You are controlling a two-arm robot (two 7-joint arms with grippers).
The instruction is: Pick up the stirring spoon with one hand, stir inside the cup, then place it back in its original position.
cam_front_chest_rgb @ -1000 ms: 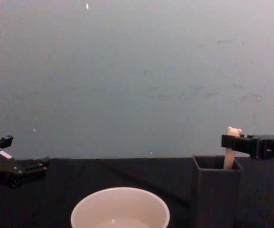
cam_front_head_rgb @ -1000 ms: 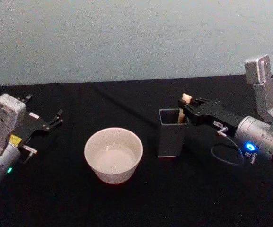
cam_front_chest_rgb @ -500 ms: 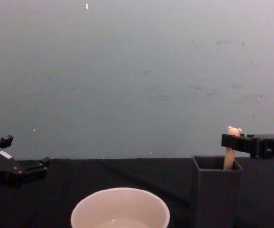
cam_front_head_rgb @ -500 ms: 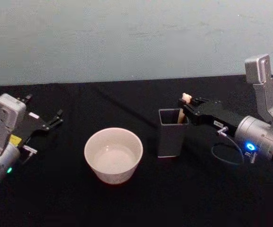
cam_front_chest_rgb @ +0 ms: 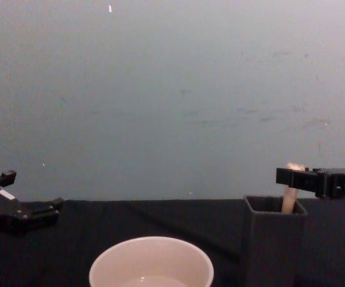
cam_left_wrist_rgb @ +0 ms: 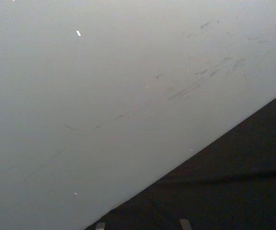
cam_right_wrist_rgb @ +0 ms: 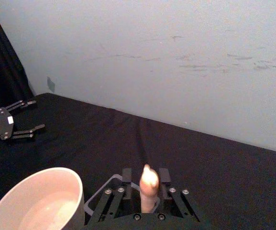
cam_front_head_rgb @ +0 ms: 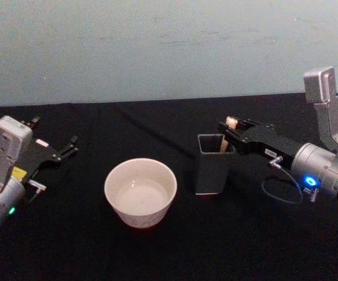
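The stirring spoon stands in the dark square holder, its cream bear-topped handle poking above the rim. My right gripper reaches in level from the right and is open, with fingers on either side of the handle and a narrow gap on one side. In the chest view the right gripper crosses the handle just under its tip. The white cup sits left of the holder. My left gripper rests open at the far left.
A black cloth covers the table, with a pale wall behind it. A thin cable loop hangs under the right wrist. Some liquid lies in the cup. The left gripper lies well away from the cup.
My right gripper has opened a little around the spoon handle, which has stayed in the holder. The left arm has barely shifted.
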